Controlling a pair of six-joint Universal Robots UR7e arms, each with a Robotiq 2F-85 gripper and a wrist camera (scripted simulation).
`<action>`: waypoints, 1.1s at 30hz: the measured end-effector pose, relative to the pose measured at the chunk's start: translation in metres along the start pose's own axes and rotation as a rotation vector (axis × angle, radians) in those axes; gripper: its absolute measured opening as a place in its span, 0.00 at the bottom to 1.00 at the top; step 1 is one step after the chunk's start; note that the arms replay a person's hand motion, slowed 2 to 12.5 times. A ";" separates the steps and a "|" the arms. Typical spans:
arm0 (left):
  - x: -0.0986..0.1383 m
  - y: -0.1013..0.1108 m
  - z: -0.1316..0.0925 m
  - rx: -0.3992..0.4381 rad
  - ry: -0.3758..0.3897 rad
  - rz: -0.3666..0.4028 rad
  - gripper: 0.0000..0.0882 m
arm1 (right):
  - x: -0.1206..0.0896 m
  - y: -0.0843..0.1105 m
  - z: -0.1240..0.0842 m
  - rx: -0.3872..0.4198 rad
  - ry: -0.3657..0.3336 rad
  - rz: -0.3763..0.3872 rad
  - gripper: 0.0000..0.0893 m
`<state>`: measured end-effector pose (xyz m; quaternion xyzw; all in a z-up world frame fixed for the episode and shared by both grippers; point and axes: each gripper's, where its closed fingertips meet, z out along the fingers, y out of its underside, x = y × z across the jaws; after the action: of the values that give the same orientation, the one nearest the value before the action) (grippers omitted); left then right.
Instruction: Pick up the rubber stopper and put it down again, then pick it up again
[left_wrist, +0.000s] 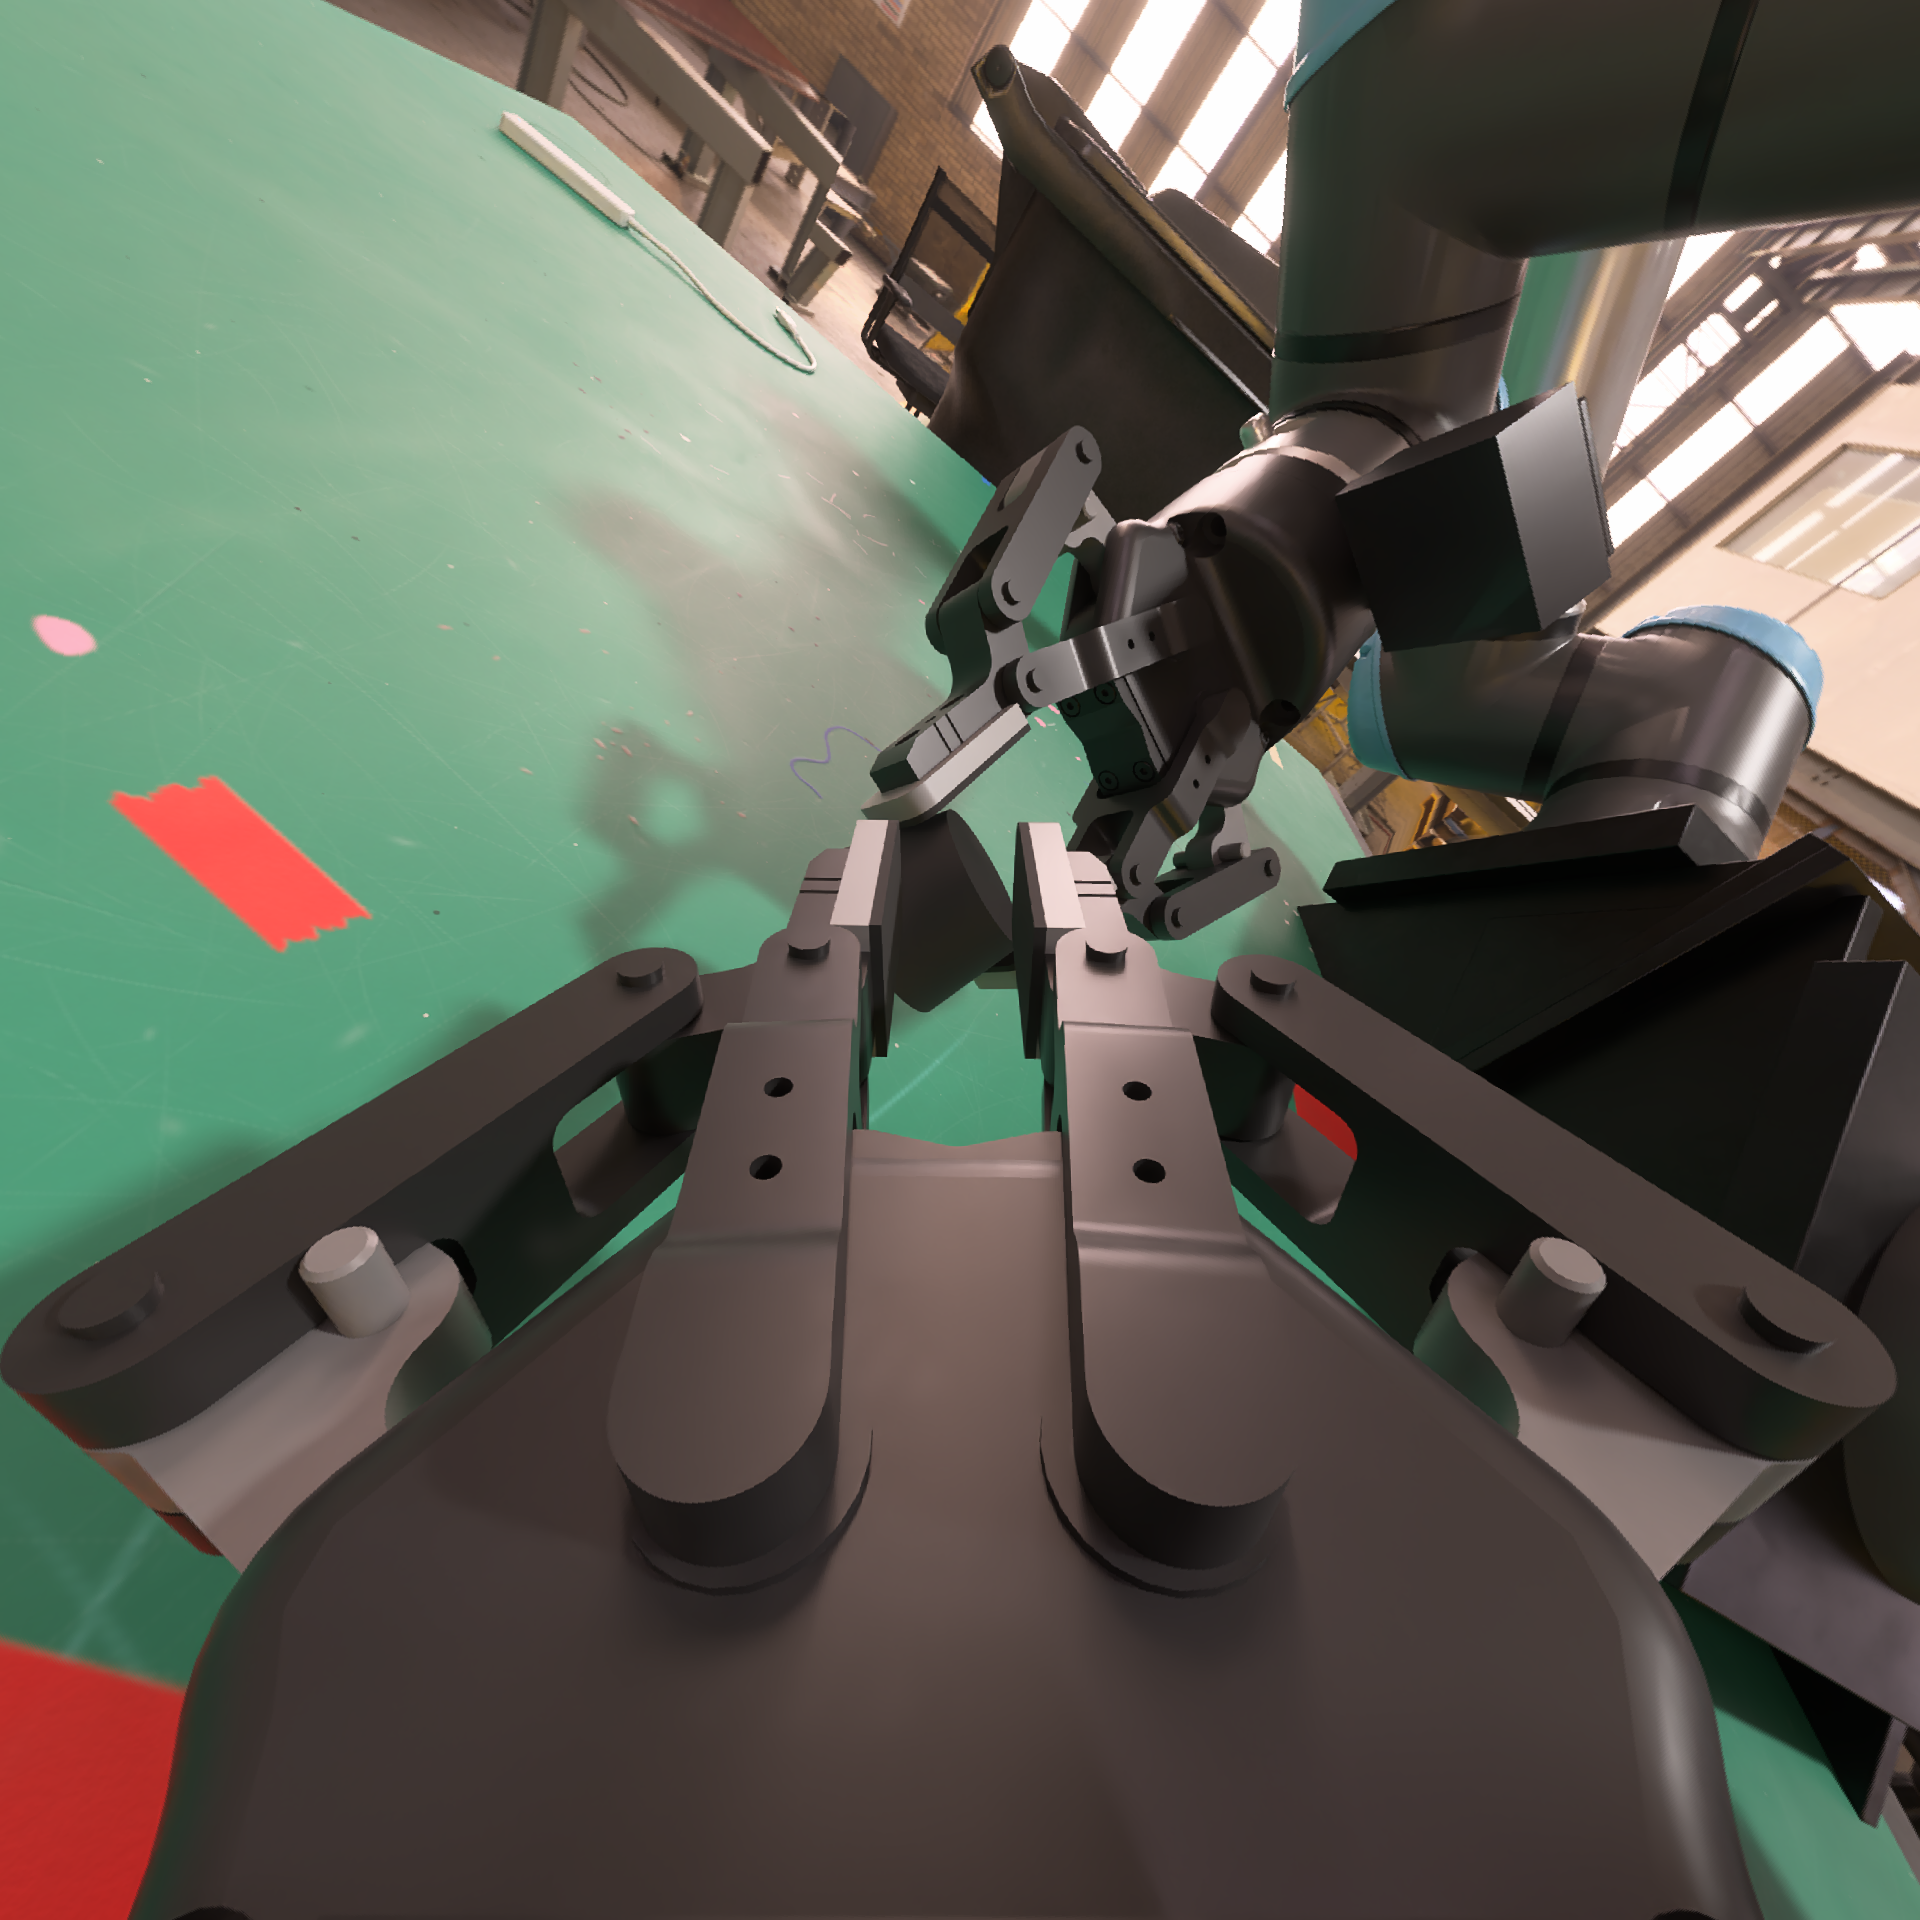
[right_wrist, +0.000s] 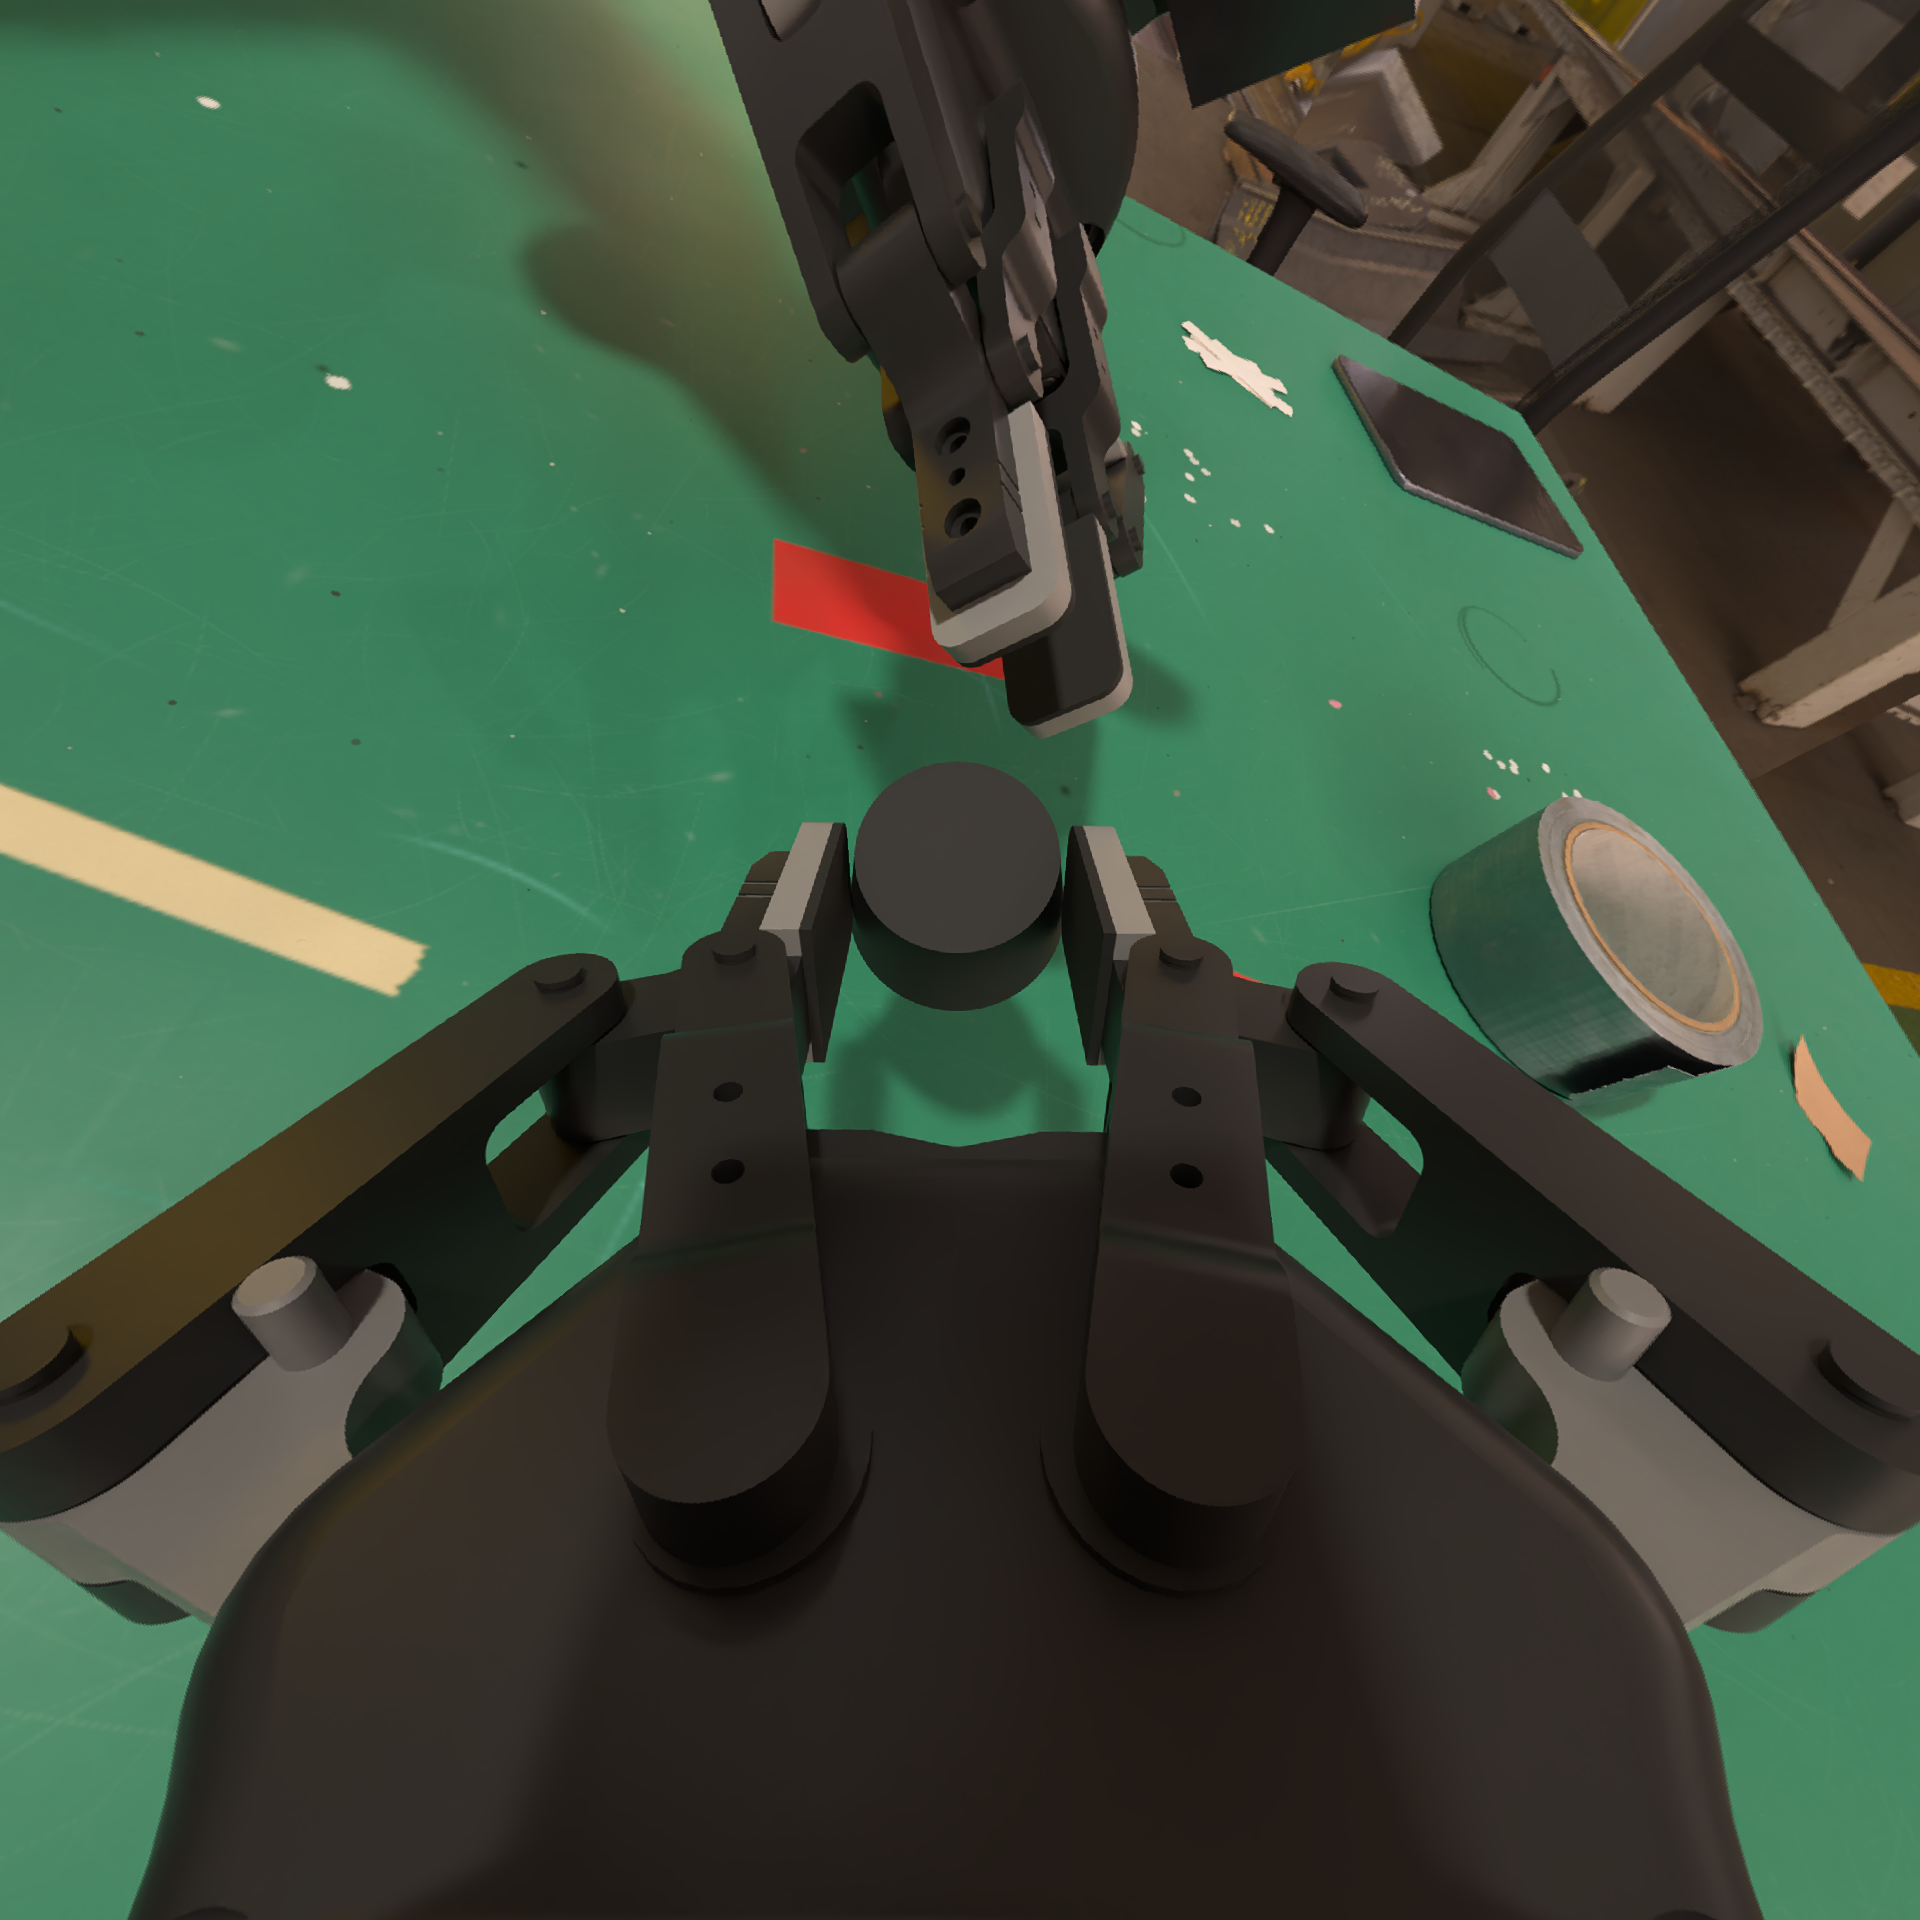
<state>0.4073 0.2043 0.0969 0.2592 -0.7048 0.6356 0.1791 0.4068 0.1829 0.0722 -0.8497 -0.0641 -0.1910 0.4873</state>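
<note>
The rubber stopper (right_wrist: 956, 883), a dark grey round plug, sits between the pads of my right gripper (right_wrist: 956, 844). Both pads stand just off its sides, so the gripper is not yet shut on it, low over the green table (right_wrist: 416, 623). I cannot tell whether the stopper rests on the table. In the left wrist view the stopper (left_wrist: 951, 920) shows just beyond my left gripper (left_wrist: 954, 862), whose pads stand a little apart and hold nothing. One right finger (left_wrist: 940, 764) shows just above the stopper there. The left gripper (right_wrist: 1034, 649) hangs just beyond the stopper in the right wrist view.
A grey duct tape roll (right_wrist: 1590, 945) lies to the right of the stopper. A dark flat plate (right_wrist: 1455, 457) lies near the far right table edge. Red tape (right_wrist: 842, 603) and a beige strip (right_wrist: 208, 894) are stuck flat. A white power strip (left_wrist: 566, 166) lies far off.
</note>
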 end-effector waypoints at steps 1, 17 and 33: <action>0.000 0.000 0.000 0.000 0.002 -0.001 0.21 | 0.000 0.000 0.000 0.001 0.002 -0.002 0.42; -0.001 0.007 0.003 -0.042 0.005 -0.016 0.01 | 0.011 -0.004 -0.007 0.016 0.067 -0.034 0.42; -0.002 0.015 0.007 -0.090 -0.004 -0.017 0.00 | 0.019 -0.005 -0.010 0.026 0.117 -0.038 0.42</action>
<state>0.4009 0.1987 0.0826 0.2581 -0.7307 0.6013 0.1944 0.4204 0.1750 0.0882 -0.8292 -0.0540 -0.2486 0.4977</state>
